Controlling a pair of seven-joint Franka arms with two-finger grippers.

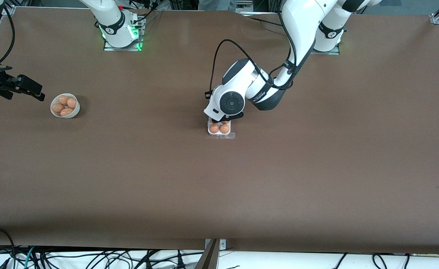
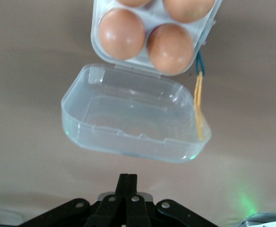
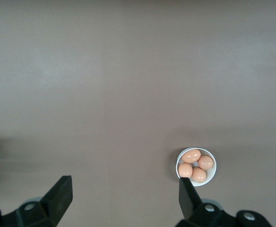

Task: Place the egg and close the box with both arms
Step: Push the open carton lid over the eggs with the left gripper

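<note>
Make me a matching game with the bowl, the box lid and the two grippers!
Things:
1. bowl
2. box lid
3. left gripper
4. right gripper

States:
A. fingers wide apart
B. lying open
C. holds four eggs
D. fingers shut, holding nothing

Pairs: 1-C, 2-B, 3-D, 4-A

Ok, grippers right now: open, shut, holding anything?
Left gripper: shut, empty, over the box's open lid.
Right gripper: open, empty, waiting beside the bowl.

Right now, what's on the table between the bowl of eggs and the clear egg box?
Nothing: the front view shows only bare brown table between the round white bowl and the clear plastic egg box.
</note>
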